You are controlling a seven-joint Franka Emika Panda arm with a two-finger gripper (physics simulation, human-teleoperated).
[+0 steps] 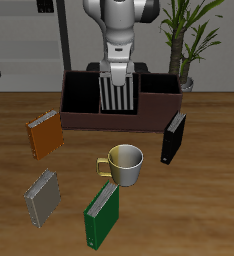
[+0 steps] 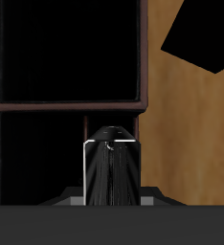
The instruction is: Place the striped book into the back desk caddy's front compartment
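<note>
Claw point(image 1: 117, 74) pinching striped book point(image 1: 116, 92), held upright over caddy point(image 1: 79, 118); book's lower edge at caddy's front compartment; black book point(image 1: 174, 138) standing upright nearby on worktop point(image 1: 204, 215).

The fingertips of the gripper point(image 1: 117, 72) are at the upper part of the striped book point(image 1: 116, 92), and the jaws can be seen gripping the book. The lower end of the book is visible just above the front wall of the back desk caddy point(image 1: 99, 120) in the exterior view. In the wrist view the book point(image 2: 112, 172) is seen only edge-on and its stripes are too dark to be read. The caddy point(image 2: 68, 103) is cut off there, and its black inside shows no detail. The black book point(image 2: 202, 38) is cut off by the picture's edge.
</note>
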